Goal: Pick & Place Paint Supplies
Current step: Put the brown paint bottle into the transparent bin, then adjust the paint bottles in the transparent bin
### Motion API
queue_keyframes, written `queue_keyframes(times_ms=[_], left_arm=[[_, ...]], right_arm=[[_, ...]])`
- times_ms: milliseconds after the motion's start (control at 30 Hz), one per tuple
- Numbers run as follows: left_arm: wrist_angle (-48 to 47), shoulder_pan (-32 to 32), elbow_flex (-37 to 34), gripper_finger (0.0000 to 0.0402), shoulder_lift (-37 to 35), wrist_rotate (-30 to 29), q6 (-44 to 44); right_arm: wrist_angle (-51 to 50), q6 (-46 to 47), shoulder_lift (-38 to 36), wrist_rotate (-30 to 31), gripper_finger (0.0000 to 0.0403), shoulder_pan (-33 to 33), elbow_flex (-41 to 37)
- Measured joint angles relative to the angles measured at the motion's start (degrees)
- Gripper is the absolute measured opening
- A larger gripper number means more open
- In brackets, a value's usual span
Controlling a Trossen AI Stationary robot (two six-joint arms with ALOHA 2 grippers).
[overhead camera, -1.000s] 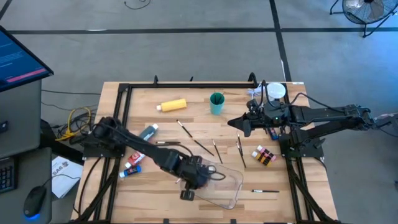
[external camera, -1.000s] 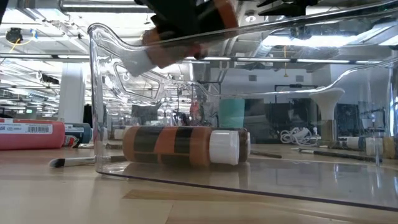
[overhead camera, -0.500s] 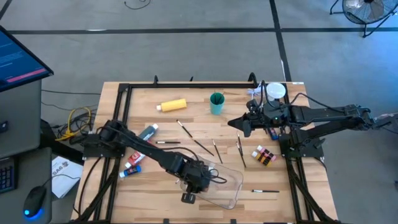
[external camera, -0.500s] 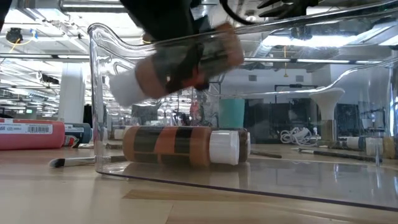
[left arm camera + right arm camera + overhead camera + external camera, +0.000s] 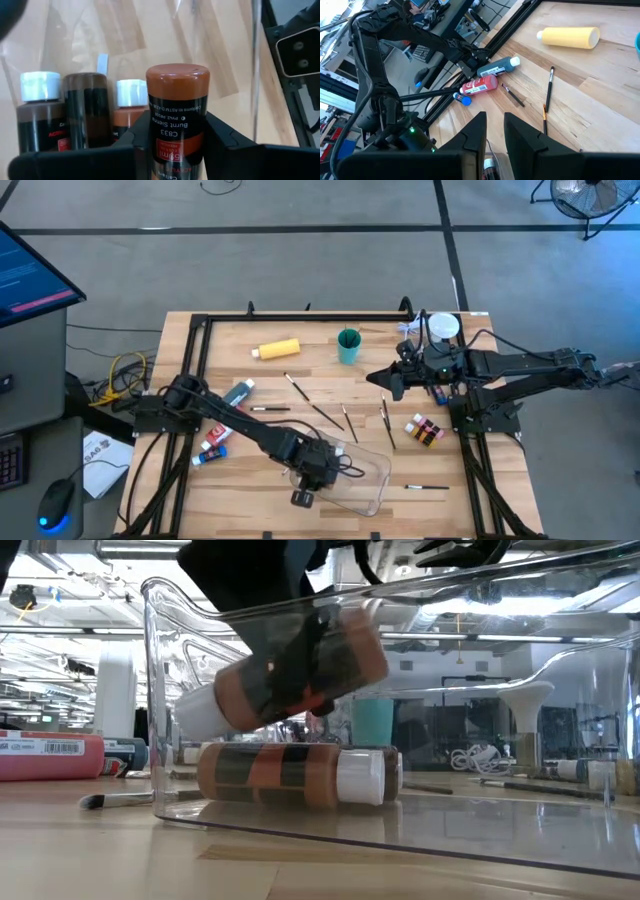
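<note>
My left gripper [image 5: 318,465] is shut on a brown paint bottle [image 5: 290,670] inside the clear tray [image 5: 375,480], just above the brown bottles with white caps [image 5: 290,775] that lie on the tray's floor. The left wrist view shows three of these lying bottles [image 5: 85,110] beyond the held one. My right gripper [image 5: 385,380] hangs above the table's right half, its fingers a narrow gap apart [image 5: 495,131] with nothing between the tips. My left gripper pinches the bottle's labelled body [image 5: 175,145] between its two fingers [image 5: 222,137]. The fingers slant down from above and lie across the bottle. The bottle is lifted clear and tilted, its white cap [image 5: 195,712] lower than its brown base [image 5: 177,75].
On the bare wood lie several thin brushes [image 5: 325,415], a yellow bottle [image 5: 277,349], a teal cup [image 5: 348,345], paint tubes [image 5: 215,442] at the left, small bottles [image 5: 424,429] at the right and one brush [image 5: 427,487] near the front edge.
My left gripper has sunk with the brown bottle from the tray's rim down into the tray, most of it early in the second. The bottle now hangs close above the lying bottles, tilted with its cap down. The right arm has kept still.
</note>
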Motion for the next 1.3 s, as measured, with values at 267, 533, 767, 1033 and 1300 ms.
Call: queue_keyframes(times_ms=[267, 533, 767, 1033, 1300], left_arm=[[-2.9, 1.2, 0.0, 0.0076, 1.0, 0.8, 0.0], [-2.9, 1.0, 0.0, 0.0076, 2.6, 3.6, 0.5], [-3.6, 0.8, 0.0, 0.0081, 2.6, 3.2, 0.4], [-3.6, 0.7, 0.0, 0.014, 2.4, 1.5, 0.5], [-5.2, 0.6, 0.2, 0.0168, 0.0, 0.0, 1.4]], right_arm=[[0.0, 0.0, 0.0, 0.0, 0.0061, 0.0, 0.0], [0.0, 0.0, 0.0, 0.0, 0.0061, 0.0, 0.0], [0.0, 0.0, 0.0, 0.0, 0.0061, 0.0, 0.0], [0.0, 0.0, 0.0, 0.0, 0.0061, -0.2, 0.0], [-0.5, 0.0, 0.0, 0.0, 0.0061, -0.2, 0.0]])
